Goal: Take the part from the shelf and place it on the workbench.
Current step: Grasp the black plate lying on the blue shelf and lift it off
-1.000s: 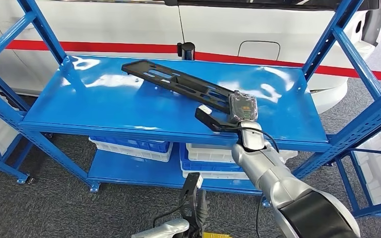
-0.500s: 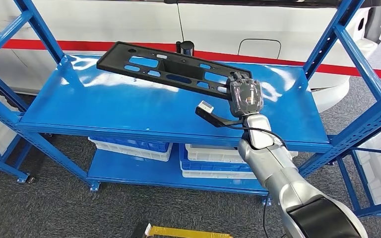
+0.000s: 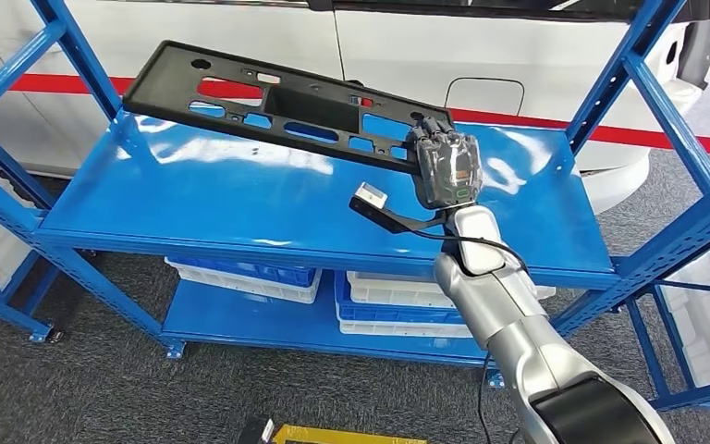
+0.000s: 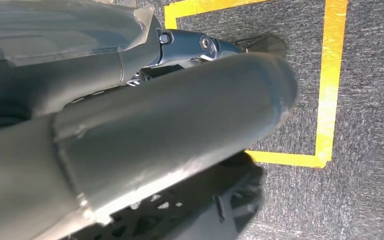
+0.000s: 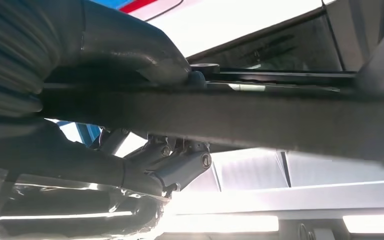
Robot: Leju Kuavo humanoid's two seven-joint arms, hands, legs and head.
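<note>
The near end of the long black plastic slotted panel (image 3: 287, 97) is hidden inside the right hand (image 3: 446, 166), and the fingers can be seen curled over it in the head view. In the right wrist view the panel (image 5: 260, 117) is a dark blurred bar running past the thick grey thumb (image 5: 130, 50) and off the picture's edge — its slots cannot be told. The left hand (image 4: 130, 140) is a blurred dark mass — whether its fingers are apart or curled cannot be told.
</note>
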